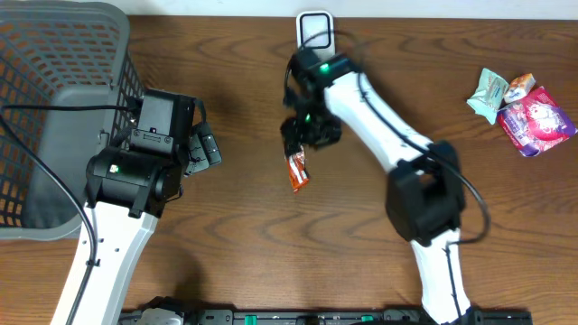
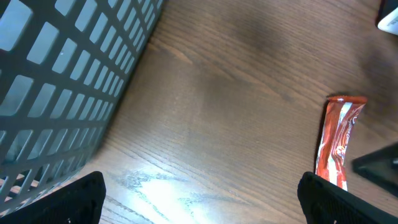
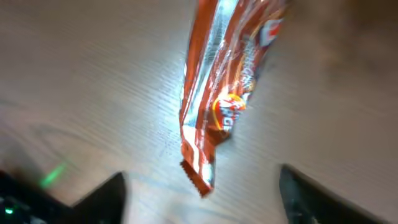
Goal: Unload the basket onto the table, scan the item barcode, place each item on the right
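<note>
Snack bar (image 1: 298,171) on table (image 1: 226,262), right hand (image 1: 302,137) spread above it.

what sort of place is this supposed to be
Probably a mock shop checkout on a brown wooden table: a white scanner-like device at the far edge, a grey plastic mesh basket, and an orange foil snack wrapper.

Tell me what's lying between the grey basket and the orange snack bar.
Only bare table shows between basket and snack bar in the left wrist view; overhead, the open left gripper hangs above that stretch.
</note>
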`<state>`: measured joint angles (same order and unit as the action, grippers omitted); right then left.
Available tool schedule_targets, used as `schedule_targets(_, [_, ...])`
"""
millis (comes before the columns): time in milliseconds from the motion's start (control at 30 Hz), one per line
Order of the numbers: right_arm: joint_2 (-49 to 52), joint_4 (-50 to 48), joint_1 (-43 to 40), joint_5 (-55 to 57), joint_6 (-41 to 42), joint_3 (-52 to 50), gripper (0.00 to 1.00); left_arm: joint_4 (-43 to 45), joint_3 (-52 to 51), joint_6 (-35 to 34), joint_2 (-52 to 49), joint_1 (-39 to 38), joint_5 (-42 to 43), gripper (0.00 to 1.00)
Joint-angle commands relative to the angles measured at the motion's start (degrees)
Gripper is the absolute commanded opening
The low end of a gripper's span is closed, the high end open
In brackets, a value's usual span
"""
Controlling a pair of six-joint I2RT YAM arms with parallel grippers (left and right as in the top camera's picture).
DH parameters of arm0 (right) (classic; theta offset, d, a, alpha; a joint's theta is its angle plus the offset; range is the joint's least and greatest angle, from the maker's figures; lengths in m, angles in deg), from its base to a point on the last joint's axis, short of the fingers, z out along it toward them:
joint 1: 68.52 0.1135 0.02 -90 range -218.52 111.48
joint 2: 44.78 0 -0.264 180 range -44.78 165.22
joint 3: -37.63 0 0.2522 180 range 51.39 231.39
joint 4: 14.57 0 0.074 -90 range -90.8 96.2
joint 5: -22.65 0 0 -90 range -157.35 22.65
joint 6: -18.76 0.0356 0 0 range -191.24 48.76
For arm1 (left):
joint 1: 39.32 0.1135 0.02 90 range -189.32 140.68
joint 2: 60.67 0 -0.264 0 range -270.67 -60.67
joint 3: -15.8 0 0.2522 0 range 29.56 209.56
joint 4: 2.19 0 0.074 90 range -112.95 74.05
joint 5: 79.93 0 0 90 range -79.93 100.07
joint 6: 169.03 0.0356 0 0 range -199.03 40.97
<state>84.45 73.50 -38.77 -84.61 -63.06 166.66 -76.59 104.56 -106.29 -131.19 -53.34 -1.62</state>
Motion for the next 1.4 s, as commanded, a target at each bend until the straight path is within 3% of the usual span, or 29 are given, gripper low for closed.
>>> schedule_targets(0, [-3.6,-1.5,-1.3,2.3,-0.1,0.3,0.84,-0.2,0.2,-0.9,-0.1,0.2,0.3,0.98])
schedule_targets(233, [-2.1,-4.1,-1.4,2.3,3.0,0.1,0.84,-0.2,0.2,-0.9,-0.1,0.2,0.3,0.98])
schedule_targets(367, [-0.6,-5.6,-0.9,2.4,6.7,0.1,0.77,-0.2,0.2,-0.9,-0.1,0.2,0.3,0.98])
schedule_targets(767, [8.9,-7.9,2.7,2.1,9.6,0.0,0.71,-0.2,0.2,-0.9,-0.1,0.2,0.3,0.98])
schedule_targets(867, [10.4,-8.5,3.3,1.7,9.6,0.0,0.5,-0.2,0.2,-0.9,-0.1,0.2,0.3,0.98])
schedule_targets(900, [10.5,-9.1,3.5,1.1,9.6,0.0,0.29,-0.2,0.2,-0.9,-0.1,0.2,0.3,0.98])
schedule_targets(1000, [10.2,-9.7,3.5,-0.3,9.6,0.2,0.01,-0.2,0.2,-0.9,-0.1,0.2,0.3,0.98])
schedule_targets(1367, [7.2,-9.5,1.2,-21.9,-5.1,3.6,0.01,-0.2,0.2,-0.9,-0.1,0.2,0.3,0.98])
